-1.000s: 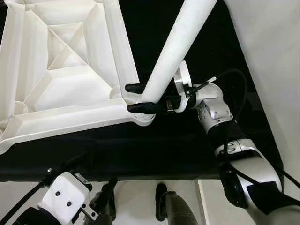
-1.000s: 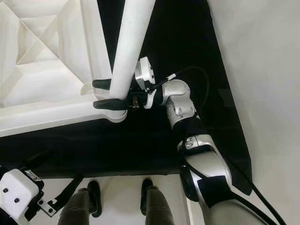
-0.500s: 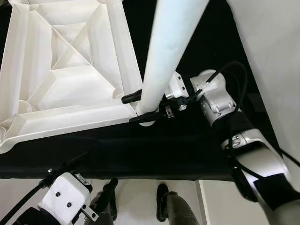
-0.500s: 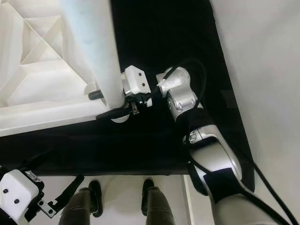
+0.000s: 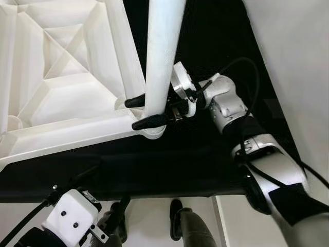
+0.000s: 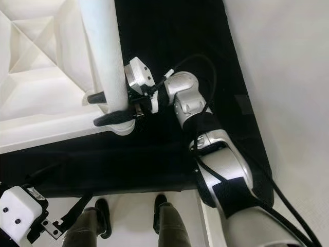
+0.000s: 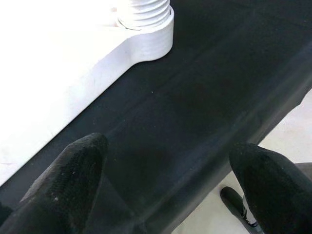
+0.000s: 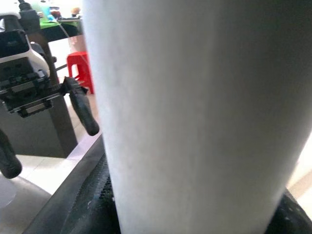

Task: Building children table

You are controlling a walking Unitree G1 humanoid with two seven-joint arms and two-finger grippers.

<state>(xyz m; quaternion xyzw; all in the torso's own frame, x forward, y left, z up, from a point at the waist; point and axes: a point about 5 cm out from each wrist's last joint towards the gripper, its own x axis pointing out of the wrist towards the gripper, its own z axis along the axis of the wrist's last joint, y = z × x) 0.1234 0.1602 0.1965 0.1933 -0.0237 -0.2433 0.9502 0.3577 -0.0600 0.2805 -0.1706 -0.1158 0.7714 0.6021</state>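
The white table leg (image 5: 160, 51) stands nearly upright in the centre of the left eye frame, its long axis running from the top edge down to the corner socket (image 5: 152, 131) of the overturned white tabletop (image 5: 61, 87), which fills the upper left and lies on a black mat (image 5: 216, 31). The right gripper (image 5: 145, 112) reaches in from the right side of the frame and is clamped on the leg just above the socket, one black finger (image 5: 134, 101) on the far side and one on the near side, so the leg sits squarely between them. In the left wrist view a threaded white end (image 7: 144, 9) sits in the rounded corner of the tabletop, which suggests the leg screws in; the job then looks like a turn about the leg's own axis while it stays plumb over the socket, and a tilt could cross the thread. The left gripper (image 7: 165, 185), fingers spread apart and holding nothing, hangs low at the lower left of the eye frames, well away from the leg, so the right arm is clearly the nearer one
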